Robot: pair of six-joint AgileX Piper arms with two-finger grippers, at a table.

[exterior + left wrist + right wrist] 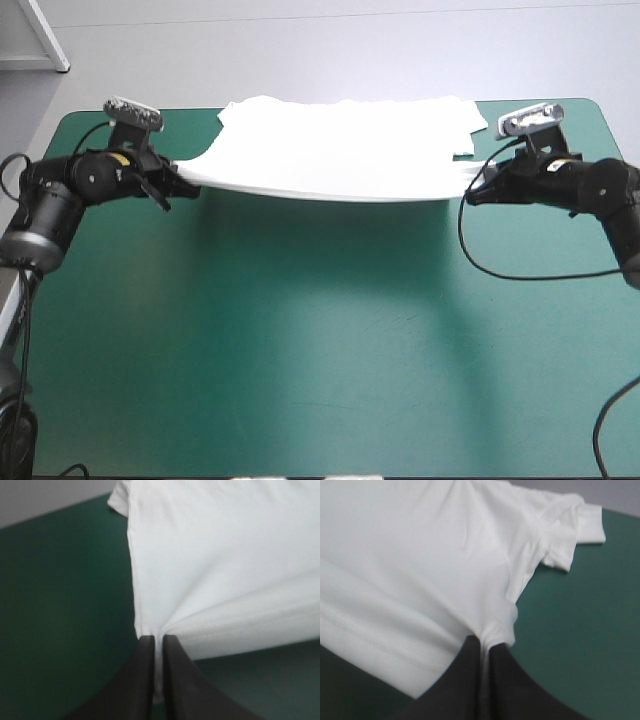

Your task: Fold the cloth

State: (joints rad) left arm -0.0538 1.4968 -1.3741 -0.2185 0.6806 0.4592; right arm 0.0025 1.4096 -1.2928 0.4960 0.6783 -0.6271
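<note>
Across upper frame: T-shirt (340, 150) hem raised off tabletop (320, 330), clamped by fingers (145, 680) of left gripper (180, 182) and right gripper (470, 188); spreading out started, unfinished.

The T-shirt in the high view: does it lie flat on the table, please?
No, the left gripper and right gripper hold the T-shirt up by its near edge.

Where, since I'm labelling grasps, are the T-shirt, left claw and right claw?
T-shirt (340, 150), high view, middle of its white body.
Left claw (159, 640), left wrist view, between its fingertips.
Right claw (481, 645), right wrist view, between its fingertips.
</note>
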